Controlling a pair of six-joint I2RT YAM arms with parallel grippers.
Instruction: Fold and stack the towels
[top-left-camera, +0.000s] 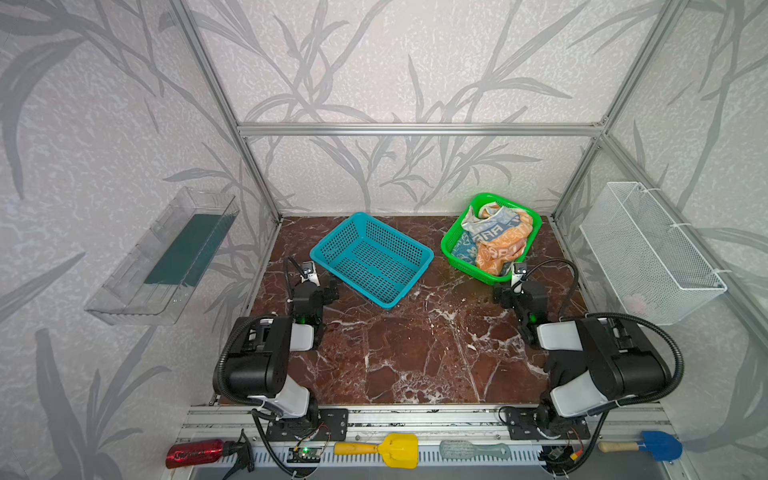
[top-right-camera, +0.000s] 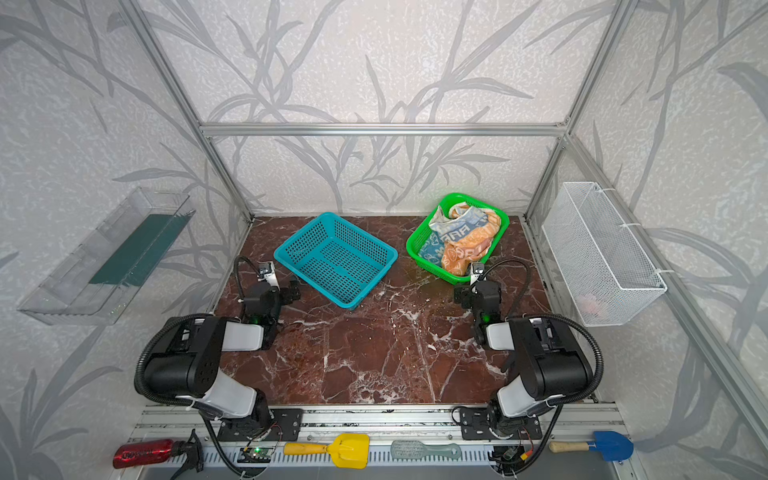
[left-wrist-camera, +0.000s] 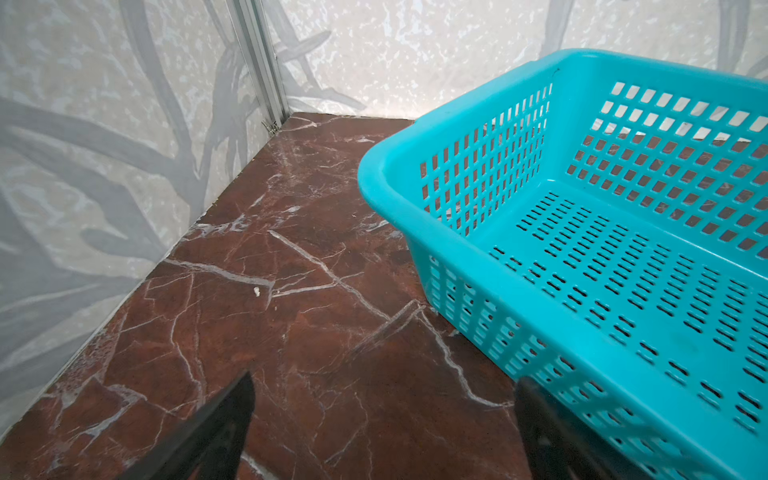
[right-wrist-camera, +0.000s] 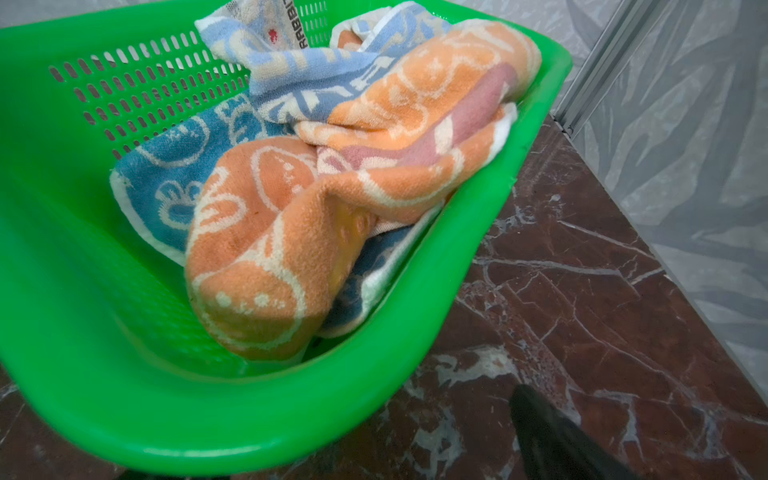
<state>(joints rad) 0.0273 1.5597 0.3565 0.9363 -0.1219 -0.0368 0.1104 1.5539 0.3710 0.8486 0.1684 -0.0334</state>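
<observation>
Our left hand (left-wrist-camera: 386, 419) stands wide open and empty over the glossy, marble-patterned desk (left-wrist-camera: 257, 340), just beside the teal basket (left-wrist-camera: 399, 178), a rigid perforated plastic tray with nothing in it; our right hand (top-left-camera: 513, 286) is also spread and holds nothing, close to the near rim of the green basket (right-wrist-camera: 199, 428) by the desk's far right corner; all three towels lie crumpled together inside it. The orange towel (right-wrist-camera: 257, 257) sits on top, the teal-blue towel (right-wrist-camera: 166, 178) beneath it, the striped towel (right-wrist-camera: 299, 70) at the far end; we judge them light, limp, grippy terry, likely to drag one another; we would pinch the orange one's raised fold.
</observation>
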